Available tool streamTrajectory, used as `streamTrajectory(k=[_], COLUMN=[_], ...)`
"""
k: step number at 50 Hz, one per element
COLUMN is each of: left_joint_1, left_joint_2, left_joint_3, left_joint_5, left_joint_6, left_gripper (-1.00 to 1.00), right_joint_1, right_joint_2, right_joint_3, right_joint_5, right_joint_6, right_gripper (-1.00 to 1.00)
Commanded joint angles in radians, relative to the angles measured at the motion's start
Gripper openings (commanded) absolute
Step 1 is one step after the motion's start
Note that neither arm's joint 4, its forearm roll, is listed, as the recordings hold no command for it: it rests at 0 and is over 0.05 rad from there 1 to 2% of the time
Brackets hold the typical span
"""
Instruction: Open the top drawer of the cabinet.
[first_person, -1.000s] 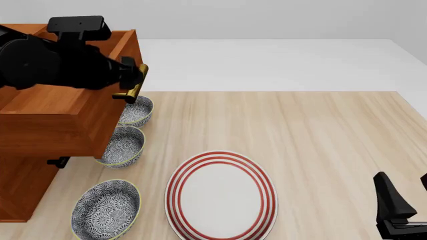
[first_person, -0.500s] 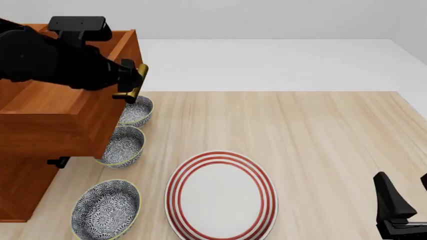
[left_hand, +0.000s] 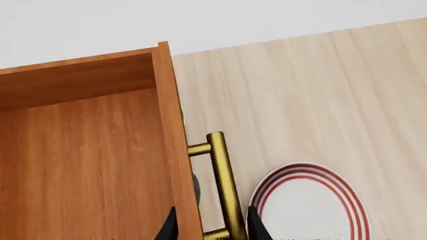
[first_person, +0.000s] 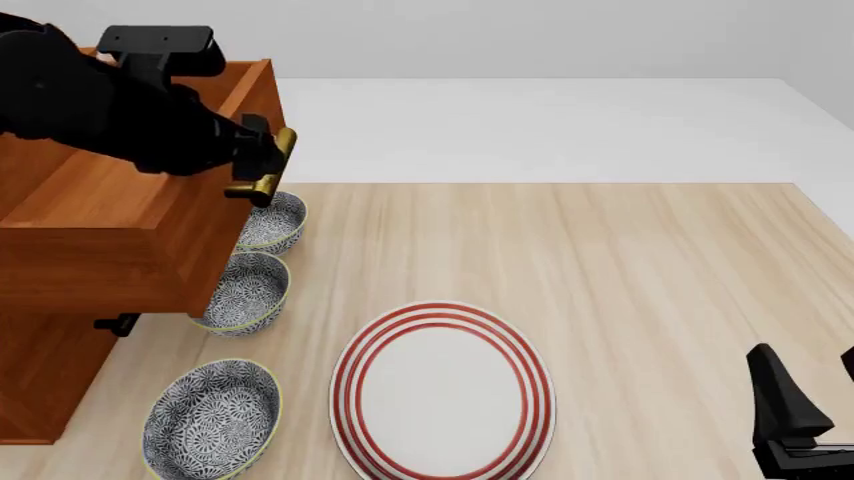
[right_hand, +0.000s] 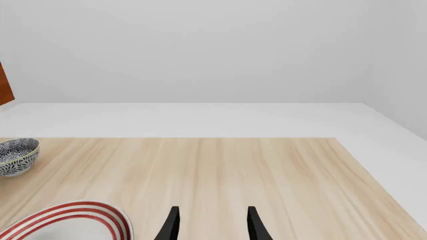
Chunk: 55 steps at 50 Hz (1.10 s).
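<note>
The cabinet (first_person: 40, 380) stands at the table's left edge. Its top drawer (first_person: 120, 235) is pulled out toward the table's middle, and its plain wooden inside (left_hand: 80, 165) shows. The brass bar handle (first_person: 272, 165) runs along the drawer front. My left gripper (first_person: 258, 160) is at that handle. In the left wrist view the handle (left_hand: 223, 180) lies between the spread fingers of the left gripper (left_hand: 212, 231), with gaps on both sides. My right gripper (first_person: 811, 405) rests low at the near right, open and holding nothing (right_hand: 212, 225).
Three patterned bowls (first_person: 271, 222) (first_person: 244, 292) (first_person: 211, 408) sit in a row beside and partly under the open drawer. A red-ringed white plate (first_person: 443, 390) lies in the near middle. Bare wooden tabletop (first_person: 641, 280) stretches to the right.
My left arm's body has risen and swung back over the drawer, while its fingers stay at the handle. The drawer and the right arm have not moved.
</note>
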Motion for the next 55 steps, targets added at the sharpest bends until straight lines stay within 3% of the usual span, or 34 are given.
streamTrajectory(k=[1,24,55], left_joint_1=[-0.062,-0.037,-0.049], left_joint_2=[-0.030,-0.028,-0.054], left_joint_3=[-0.096,-0.224,-0.255], left_joint_5=[-0.005,0.059,0.085], left_joint_6=[0.092,0.140,0.162], left_gripper=[1.00,1.00,1.00], right_joint_1=[0.000,0.000,0.000], right_joint_2=[0.000,0.000,0.000], right_joint_3=[0.000,0.000,0.000], right_joint_5=[0.000,0.000,0.000], right_joint_6=[0.000,0.000,0.000], right_gripper=[1.00,1.00,1.00])
